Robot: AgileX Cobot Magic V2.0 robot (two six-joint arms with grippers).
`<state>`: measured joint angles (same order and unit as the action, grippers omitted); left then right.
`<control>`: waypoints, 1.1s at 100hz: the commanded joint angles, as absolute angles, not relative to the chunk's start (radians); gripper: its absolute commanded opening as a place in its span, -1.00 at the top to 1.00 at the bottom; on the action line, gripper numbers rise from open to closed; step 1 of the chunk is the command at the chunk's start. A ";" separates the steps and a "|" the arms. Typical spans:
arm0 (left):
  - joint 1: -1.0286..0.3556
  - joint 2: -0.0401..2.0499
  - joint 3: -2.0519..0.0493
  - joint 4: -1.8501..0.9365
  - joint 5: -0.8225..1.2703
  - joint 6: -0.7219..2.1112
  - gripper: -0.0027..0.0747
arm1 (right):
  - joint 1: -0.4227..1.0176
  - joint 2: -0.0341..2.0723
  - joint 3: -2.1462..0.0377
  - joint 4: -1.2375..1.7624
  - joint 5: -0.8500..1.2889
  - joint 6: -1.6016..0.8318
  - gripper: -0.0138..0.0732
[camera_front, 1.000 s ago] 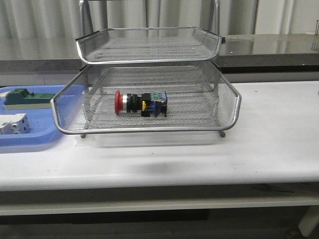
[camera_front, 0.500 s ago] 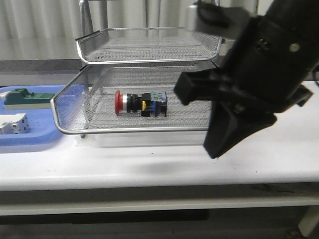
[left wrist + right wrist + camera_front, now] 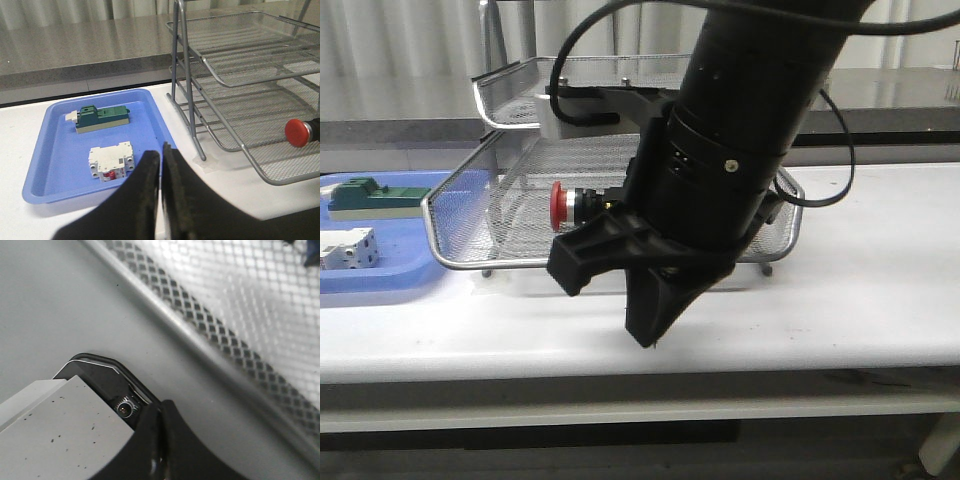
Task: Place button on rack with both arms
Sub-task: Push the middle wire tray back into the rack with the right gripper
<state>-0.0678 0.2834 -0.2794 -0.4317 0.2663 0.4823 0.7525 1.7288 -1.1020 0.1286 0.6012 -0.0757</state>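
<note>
The button (image 3: 572, 203) lies on its side in the lower visible tier of the rack (image 3: 460, 262), centre-left of the front view, its red head pointing left; its rear part is hidden behind the right arm (image 3: 740, 130), which fills the middle of that frame. The right gripper (image 3: 161, 416) has its fingers pressed together and empty, just above the table (image 3: 880, 300) in front of the rack. The left gripper (image 3: 160, 159) is likewise pressed together, empty, held high and well back from the blue tray (image 3: 45, 150), which holds a green block (image 3: 102, 119) and a white breaker (image 3: 111, 162).
</note>
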 commanded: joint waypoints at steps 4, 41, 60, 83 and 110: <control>-0.066 0.291 -0.310 -0.450 0.193 0.475 0.92 | 0.754 1.703 -1.160 0.058 0.565 -0.090 0.85; -0.066 0.291 -0.310 -0.450 0.193 0.475 0.92 | 0.707 1.750 -1.245 -0.062 0.543 -0.090 0.85; -0.066 0.291 -0.310 -0.450 0.193 0.475 0.92 | 0.651 1.783 -1.298 -0.092 0.507 -0.090 0.85; -0.066 0.291 -0.310 -0.450 0.193 0.475 0.92 | 0.587 1.853 -1.402 -0.123 0.508 -0.090 0.85; -0.066 0.291 -0.310 -0.450 0.193 0.475 0.92 | 0.556 1.883 -1.476 -0.136 0.540 -0.090 0.85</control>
<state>-0.0678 0.2834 -0.2794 -0.4317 0.2663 0.4823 0.5692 1.9352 -1.4273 -0.1081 0.5827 -0.0779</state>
